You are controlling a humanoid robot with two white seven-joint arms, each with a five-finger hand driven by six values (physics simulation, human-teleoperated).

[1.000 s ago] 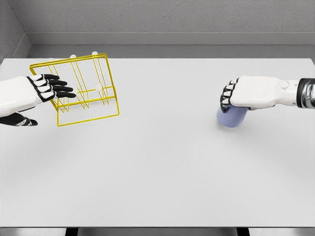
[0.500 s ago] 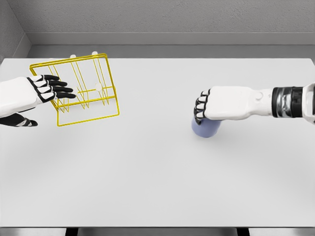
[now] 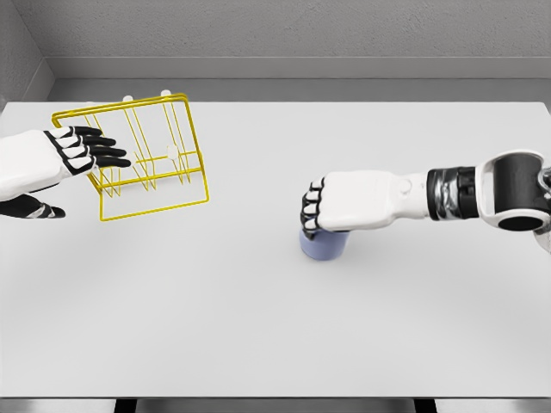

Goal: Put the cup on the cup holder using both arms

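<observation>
Two white robot hands over a white table (image 3: 258, 327): right hand (image 3: 344, 202) clasps a pale blue cylindrical cup (image 3: 322, 244); left hand (image 3: 60, 155), fingers spread, beside yellow wire cup holder (image 3: 151, 159)

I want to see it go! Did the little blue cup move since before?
Yes. The little blue cup, gripped by the right hand, has slid left across the white table, closer to the yellow wire cup holder.

Cup (image 3: 323, 244): pale blue-lilac, upright, under the curled right hand (image 3: 331, 205), mostly hidden by it. Cup holder (image 3: 142, 155): yellow wire rack, tilted, just beside left hand's (image 3: 52, 163) spread fingertips.
</observation>
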